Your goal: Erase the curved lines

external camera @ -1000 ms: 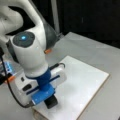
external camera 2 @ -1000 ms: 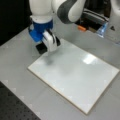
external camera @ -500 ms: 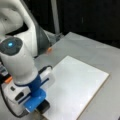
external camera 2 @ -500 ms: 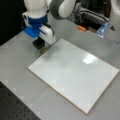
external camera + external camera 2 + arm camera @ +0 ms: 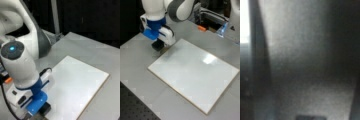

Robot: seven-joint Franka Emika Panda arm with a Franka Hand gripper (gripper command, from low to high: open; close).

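The white board [image 5: 75, 85] [image 5: 195, 75] lies flat on the grey table in both front views. No curve lines show on its surface; the board looks blank. My gripper [image 5: 41, 111] [image 5: 159, 44] hangs just off the board's corner, at the bottom left in a front view and at the upper left in a front view. A black eraser block [image 5: 46, 108] [image 5: 157, 46] sits at its tips, and the gripper looks shut on it. The wrist view shows only blurred grey surface with a dark block [image 5: 311, 117] at its bottom edge.
An orange object [image 5: 201, 28] and a dark box-like frame [image 5: 212, 18] stand beyond the board's far side. A blue-tinted item [image 5: 223, 28] sits at the right. Dark perforated matting [image 5: 135, 110] borders the table at the bottom left.
The gripper has moved with the black block from over the board's corner area to just off the board's edge. The board has not moved.
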